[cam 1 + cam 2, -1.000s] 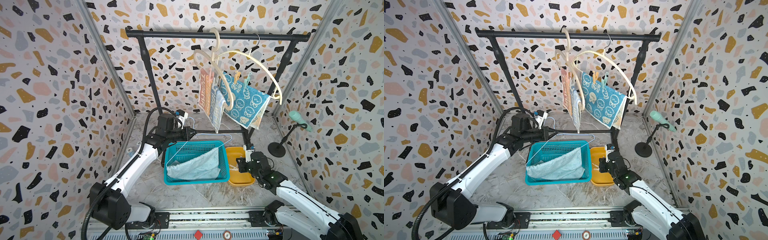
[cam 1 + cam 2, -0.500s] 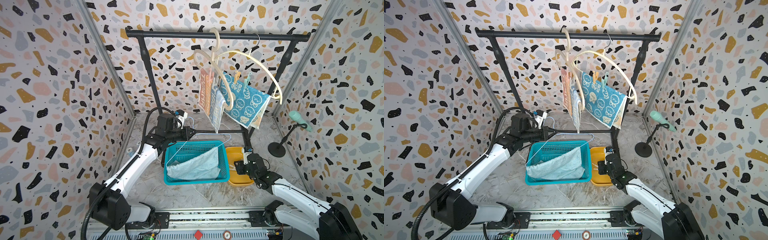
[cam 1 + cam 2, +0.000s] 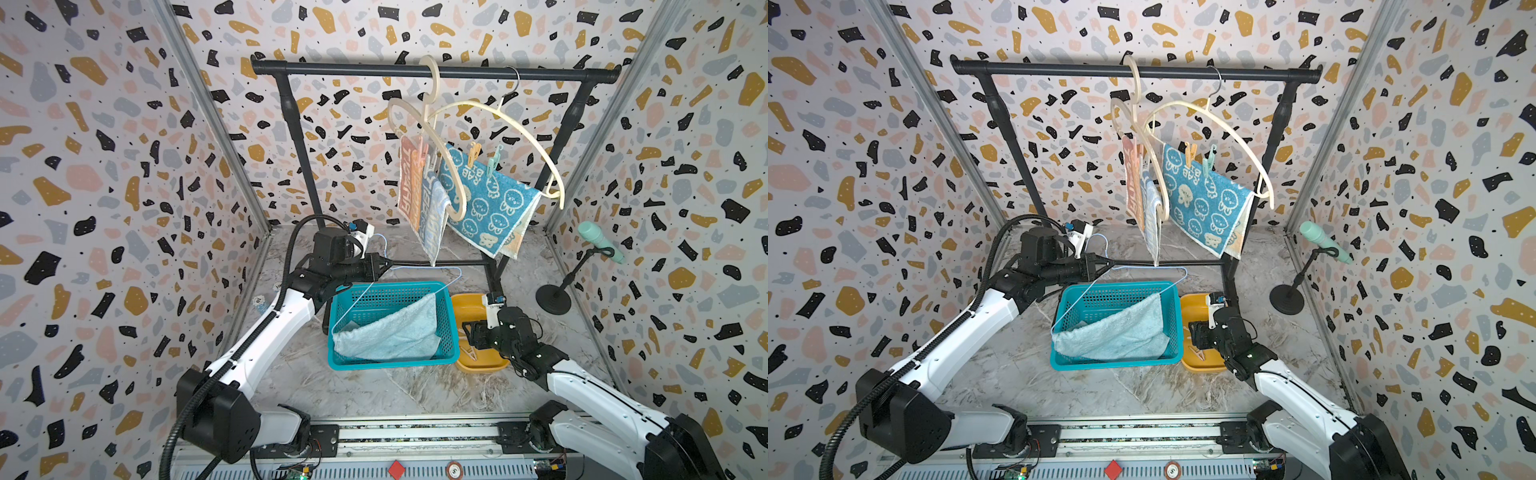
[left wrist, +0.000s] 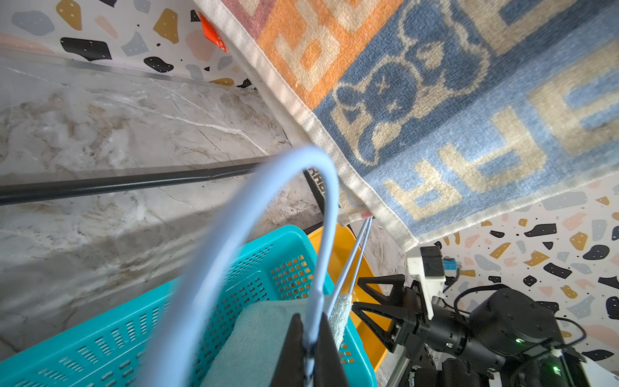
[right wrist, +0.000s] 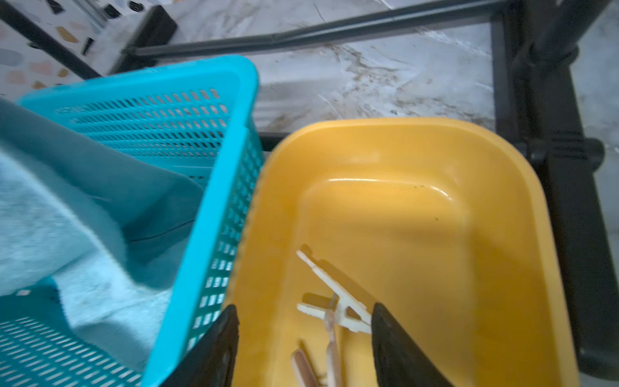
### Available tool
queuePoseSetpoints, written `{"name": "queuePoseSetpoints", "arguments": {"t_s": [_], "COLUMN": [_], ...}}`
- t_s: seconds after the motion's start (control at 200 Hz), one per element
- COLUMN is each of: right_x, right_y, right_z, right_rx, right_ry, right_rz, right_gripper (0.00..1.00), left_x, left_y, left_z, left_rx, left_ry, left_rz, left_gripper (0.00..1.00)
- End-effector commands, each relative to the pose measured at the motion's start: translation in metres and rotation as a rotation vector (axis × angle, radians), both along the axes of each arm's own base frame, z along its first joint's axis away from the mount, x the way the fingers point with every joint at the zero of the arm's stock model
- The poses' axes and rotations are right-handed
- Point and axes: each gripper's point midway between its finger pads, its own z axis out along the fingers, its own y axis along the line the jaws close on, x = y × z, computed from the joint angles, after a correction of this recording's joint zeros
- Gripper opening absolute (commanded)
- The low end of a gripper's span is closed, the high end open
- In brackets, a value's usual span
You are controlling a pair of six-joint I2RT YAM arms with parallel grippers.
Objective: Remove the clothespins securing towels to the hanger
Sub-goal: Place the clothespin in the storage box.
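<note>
The right wrist view cuts off a peach clothespin in the yellow tub, and the pale blue towel looks blurry. The left wrist view shows the blue wire hanger blurry and cuts off the striped towel. In both top views its clothespins are too small to count.

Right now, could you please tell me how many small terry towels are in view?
3: a plain pale blue towel lying in the teal mesh basket; an orange-grey-blue striped towel and a teal rabbit-print towel hanging from cream hangers on the black rail. More may hide underneath.
</note>
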Motion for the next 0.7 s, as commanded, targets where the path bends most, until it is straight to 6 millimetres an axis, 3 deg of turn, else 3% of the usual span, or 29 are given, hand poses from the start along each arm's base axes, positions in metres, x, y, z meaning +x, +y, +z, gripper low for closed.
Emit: {"name": "queuePoseSetpoints", "arguments": {"t_s": [0.0, 0.175, 0.405, 0.696], "right_x": [-0.008, -0.019, -0.013, 0.007], "right_y": [0.030, 0.054, 0.084, 0.098], "right_z": [0.057, 0.088, 0.096, 0.105], "right_rx": [0.104, 0.150, 0.146, 0.177], "right_ry": [-0.134, -0.210, -0.232, -0.296], "right_rz": [0.172, 0.285, 0.359, 0.356], "right_gripper": [0.63, 0.60, 0.59, 0.50], "left_x": [-0.001, -0.002, -0.002, -0.003], "left_y": [0.004, 0.005, 0.006, 0.009], "left_z": [0.017, 0.025, 0.032, 0.046], "left_rx": [-0.017, -0.031, -0.046, -0.052], "left_ry": [-0.056, -0.068, -0.078, -0.102], "left_rz": [0.010, 0.017, 0.030, 0.045], "left_gripper": [0.00, 0.00, 0.00, 0.00]}}
